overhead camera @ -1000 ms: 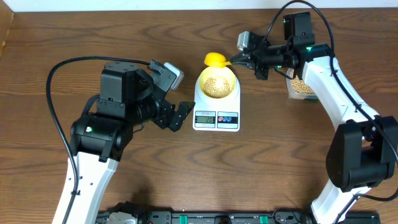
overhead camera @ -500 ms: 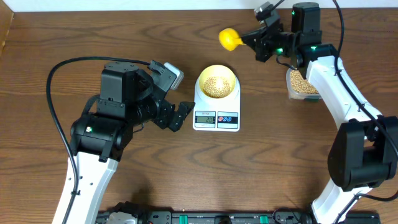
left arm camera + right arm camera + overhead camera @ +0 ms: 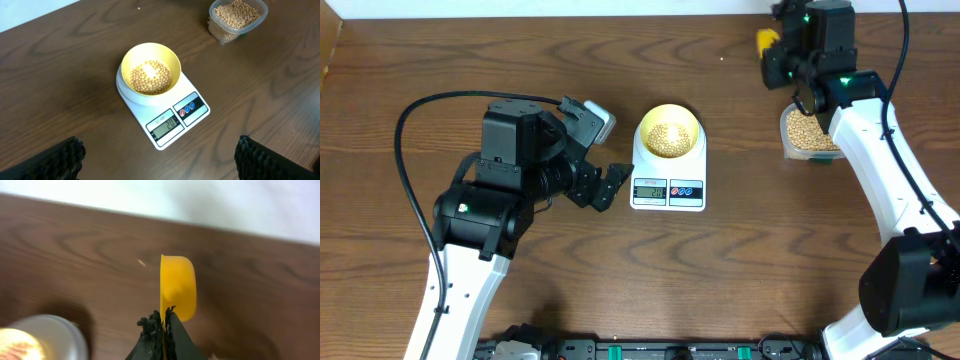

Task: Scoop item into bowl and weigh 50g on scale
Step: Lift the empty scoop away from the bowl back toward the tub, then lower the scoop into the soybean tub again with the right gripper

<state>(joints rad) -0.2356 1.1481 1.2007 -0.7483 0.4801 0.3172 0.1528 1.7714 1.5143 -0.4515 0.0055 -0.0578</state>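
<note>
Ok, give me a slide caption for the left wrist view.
Yellow bowl of beans on the white scale, clear tub beyond.

The only writing we can read sits on the scale [image 3: 165, 142]. In the left wrist view its grey display [image 3: 166, 125] shows dark digits that we take for 20 — a small mark follows them, too tiny for us to make out. Just above the display a short line of fine print runs across the white casing; it looks like a code, but we cannot read its letters with any certainty. The three round buttons [image 3: 190, 106] carry small white symbols — unreadable to us. From overhead the same display [image 3: 651, 191] shows digits, blurred.
</note>
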